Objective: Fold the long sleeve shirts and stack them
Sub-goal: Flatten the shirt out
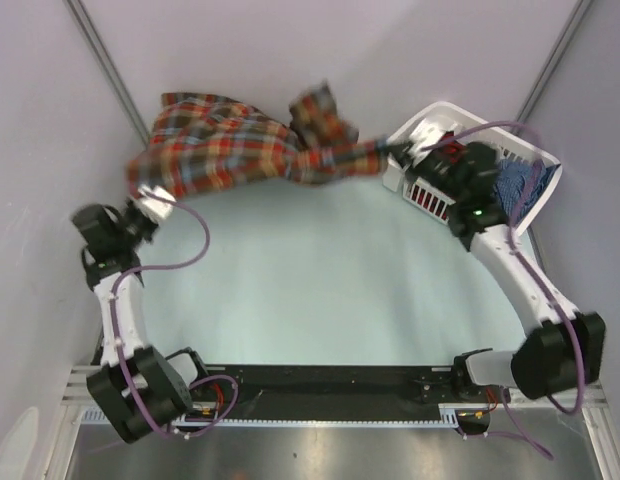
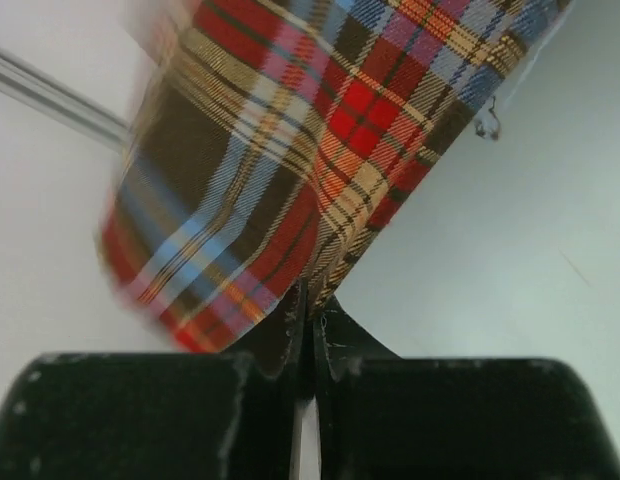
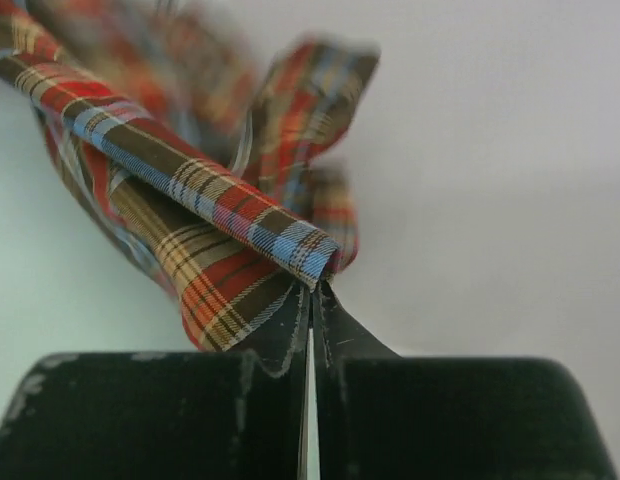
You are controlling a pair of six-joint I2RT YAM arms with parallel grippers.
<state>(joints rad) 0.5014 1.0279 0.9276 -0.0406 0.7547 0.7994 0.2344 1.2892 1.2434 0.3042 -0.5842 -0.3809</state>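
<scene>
Step in hand, as I read it: spreading the shirt out for folding. Brown plaid shirt [image 1: 230, 150] is bunched across the upper frame, strung between both arms. Left gripper [image 2: 310, 305] jaws are pinched shut on its edge. Right gripper [image 3: 312, 292] jaws are shut on a rolled fold. Next move calls for pulling it taut and laying it flat on the bench [image 1: 310, 280]. Blue checked shirt [image 1: 515, 185] sits in the laundry basket [image 1: 435, 110], upper right. No readable labels or writing.

The plaid shirt [image 1: 230, 150] stretches across the upper frame, over the far part of the table [image 1: 310, 290]. Its left end is pinched in the left gripper [image 1: 148, 197] at mid-left, its right end in the right gripper [image 1: 392, 152]. Just right of it, at upper right, stands the laundry basket [image 1: 440, 110], with a checked shirt [image 1: 515, 185] inside.
</scene>
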